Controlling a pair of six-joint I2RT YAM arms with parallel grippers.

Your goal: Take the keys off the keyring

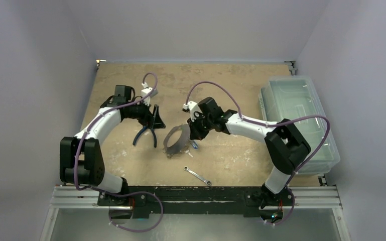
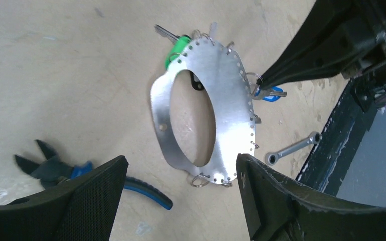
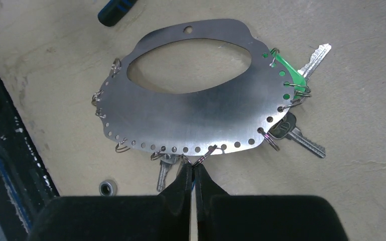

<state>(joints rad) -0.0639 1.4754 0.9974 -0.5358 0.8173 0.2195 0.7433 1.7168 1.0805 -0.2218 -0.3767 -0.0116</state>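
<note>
The keyring (image 1: 176,140) is a flat silver plate with an oval hole and a row of small holes along one edge; it lies mid-table and shows in the left wrist view (image 2: 226,100) and the right wrist view (image 3: 190,115). Small split rings hang from the holes. A green-headed key (image 3: 291,75), a dark-headed key (image 3: 286,128) and a plain silver key (image 3: 164,168) hang on it. A blue-headed key (image 2: 273,93) lies by my right gripper's tip. My right gripper (image 3: 193,168) is shut on a split ring at the plate's edge. My left gripper (image 2: 180,160) is open and empty above the table, left of the plate.
Blue-handled pliers (image 1: 145,133) lie left of the keyring, under my left gripper. A silver wrench (image 1: 198,175) lies near the front edge. A clear plastic bin (image 1: 301,118) stands at the right. The black rail runs along the table's near edge.
</note>
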